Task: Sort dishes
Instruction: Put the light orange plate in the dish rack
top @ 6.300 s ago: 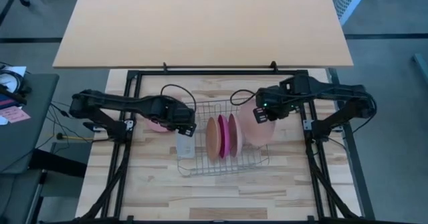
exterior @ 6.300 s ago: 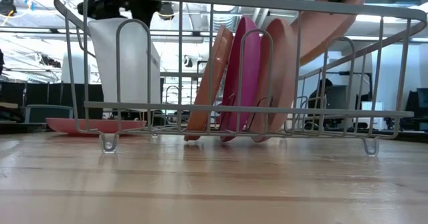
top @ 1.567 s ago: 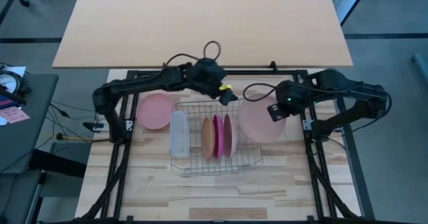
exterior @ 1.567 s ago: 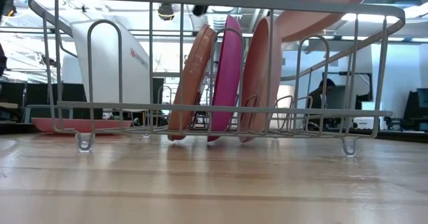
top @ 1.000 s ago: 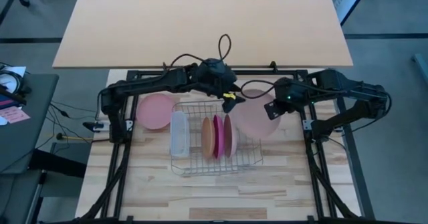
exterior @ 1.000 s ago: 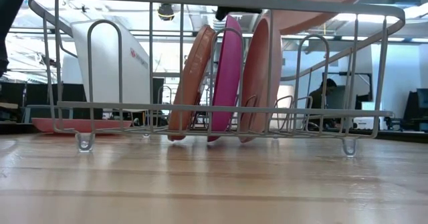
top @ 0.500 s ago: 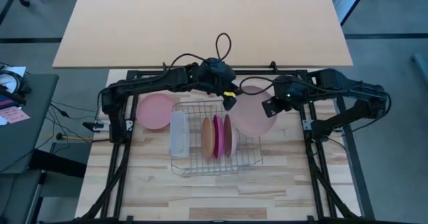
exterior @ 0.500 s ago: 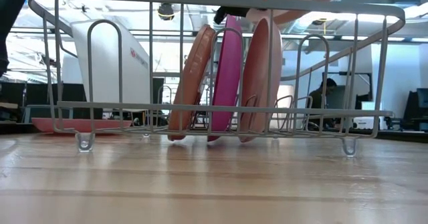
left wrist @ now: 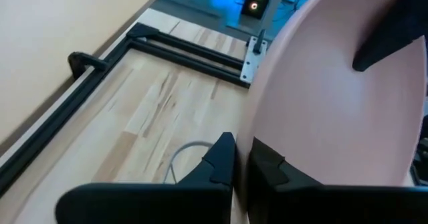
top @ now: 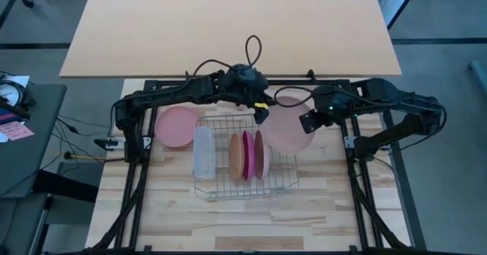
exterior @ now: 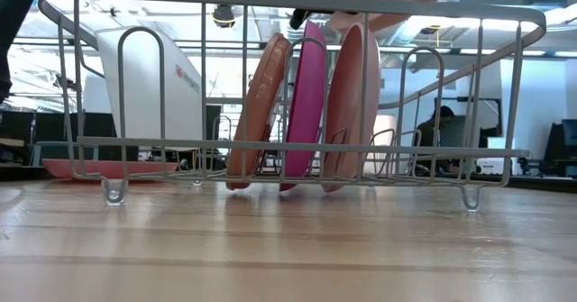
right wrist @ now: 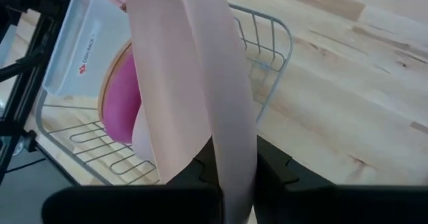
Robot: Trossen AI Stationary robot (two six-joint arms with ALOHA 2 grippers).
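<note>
Wooden table (top: 251, 217), wire rack (top: 283, 180) (three plates upright), both end effectors pinching the pale plate (top: 289, 129) above.

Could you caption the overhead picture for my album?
Both pincers grip one pale plate above the rack.

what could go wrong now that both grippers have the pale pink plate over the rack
1. Both the left gripper and right gripper are shut on the pale pink plate; pulling apart could flex it or make it slip.
2. The plate hangs above the rack; lowered off-line, it could hit the three standing plates.
</note>
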